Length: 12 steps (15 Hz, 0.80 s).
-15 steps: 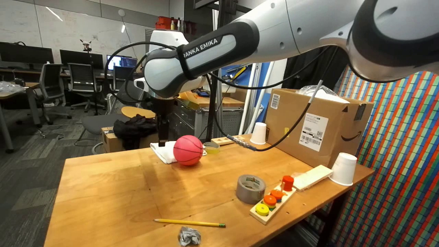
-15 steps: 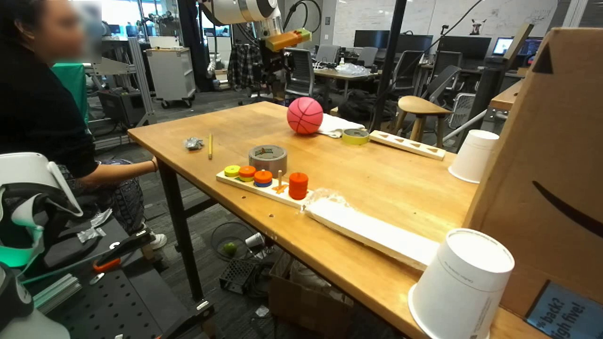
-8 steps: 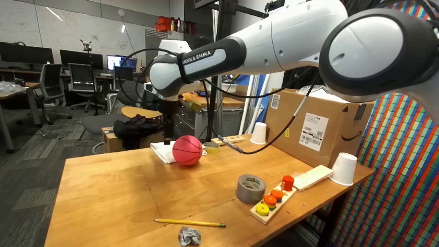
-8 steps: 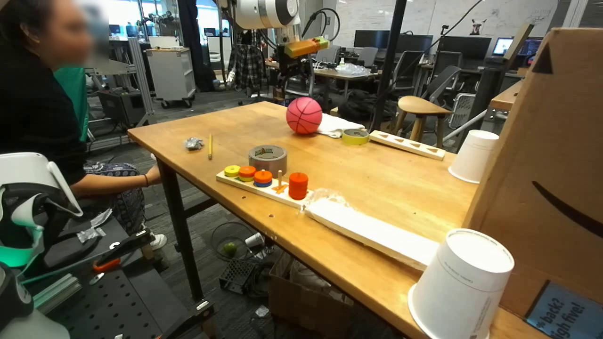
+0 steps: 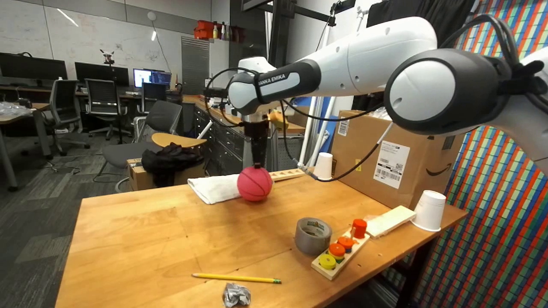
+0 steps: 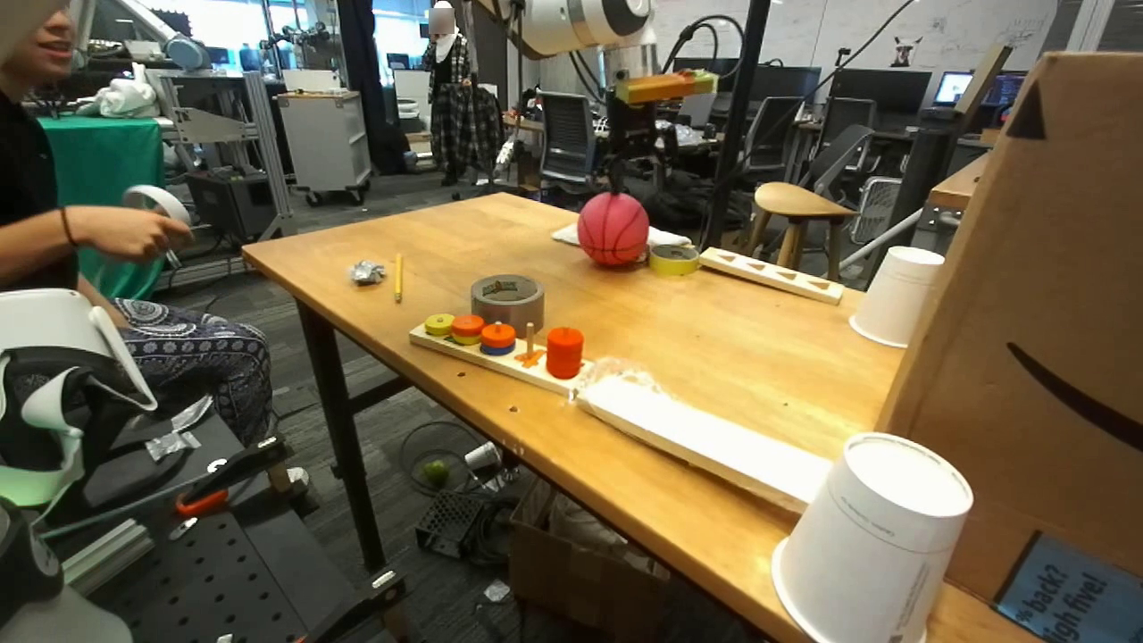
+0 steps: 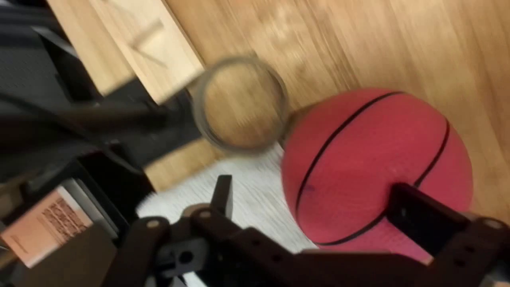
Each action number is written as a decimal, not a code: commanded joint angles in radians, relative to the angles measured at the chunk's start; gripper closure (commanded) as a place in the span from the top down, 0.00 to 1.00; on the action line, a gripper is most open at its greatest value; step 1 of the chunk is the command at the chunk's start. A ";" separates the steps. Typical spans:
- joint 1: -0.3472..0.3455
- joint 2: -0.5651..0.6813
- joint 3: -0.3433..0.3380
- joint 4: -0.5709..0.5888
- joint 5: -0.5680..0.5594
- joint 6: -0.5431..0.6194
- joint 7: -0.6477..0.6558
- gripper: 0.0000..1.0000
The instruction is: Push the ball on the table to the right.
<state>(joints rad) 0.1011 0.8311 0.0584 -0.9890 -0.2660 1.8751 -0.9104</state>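
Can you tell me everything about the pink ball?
The ball is round and reddish-pink with black lines, like a basketball, and looks rubbery. It sits on the wooden table, beside a white cloth and a yellow tape roll. One finger of the open gripper is at its top; I can't tell whether they touch.

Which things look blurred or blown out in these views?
Wrist view: the tape ring and wooden block look smeared, the white cloth is streaky, while the ball keeps fairly crisp lines; in an exterior view, the long plank is washed out to near white, probably by glare.
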 commanded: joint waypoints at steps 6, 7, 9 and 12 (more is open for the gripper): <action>-0.065 -0.349 -0.207 -0.333 -0.282 0.234 0.136 1.00; -0.067 -0.386 -0.216 -0.375 -0.295 0.250 0.158 1.00; -0.086 -0.458 -0.190 -0.460 -0.301 0.258 0.181 1.00; -0.100 -0.563 -0.130 -0.600 -0.225 0.253 0.162 1.00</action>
<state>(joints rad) 0.0097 0.4120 -0.1288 -1.3953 -0.5289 2.0893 -0.7636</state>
